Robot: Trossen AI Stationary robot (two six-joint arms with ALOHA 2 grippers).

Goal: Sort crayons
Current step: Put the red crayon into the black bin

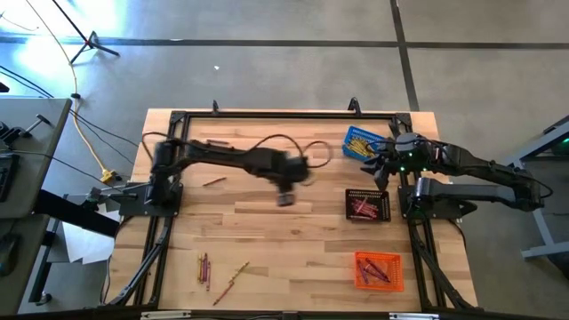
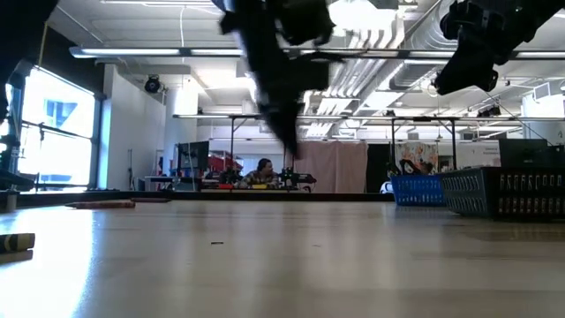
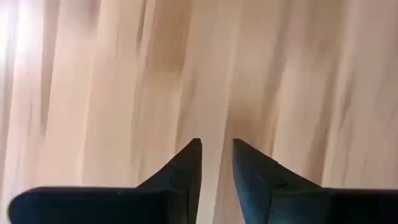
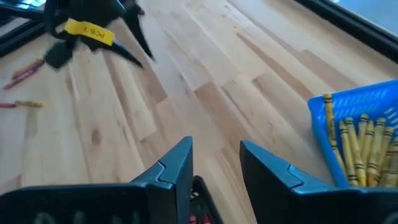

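Crayons (image 1: 206, 268) lie loose near the surface's (image 1: 267, 240) front-left corner in my high view, two more (image 1: 213, 181) toward the back left; my left tool (image 1: 285, 197) hangs mid-surface, nearer them than the right tool (image 1: 372, 166) beside the blue basket (image 1: 363, 142). Low view adds little. Left wrist view: fingers released, nothing between, bare wood ahead. Right wrist view: fingers parted, empty, yellow crayons (image 4: 359, 144) filling the blue basket. I judge the left arm must reach toward the front-left corner.

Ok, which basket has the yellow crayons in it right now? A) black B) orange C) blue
C: the yellow crayons lie in the blue basket at the table's far right, also seen in the right wrist view; the black basket and orange basket hold reddish ones.
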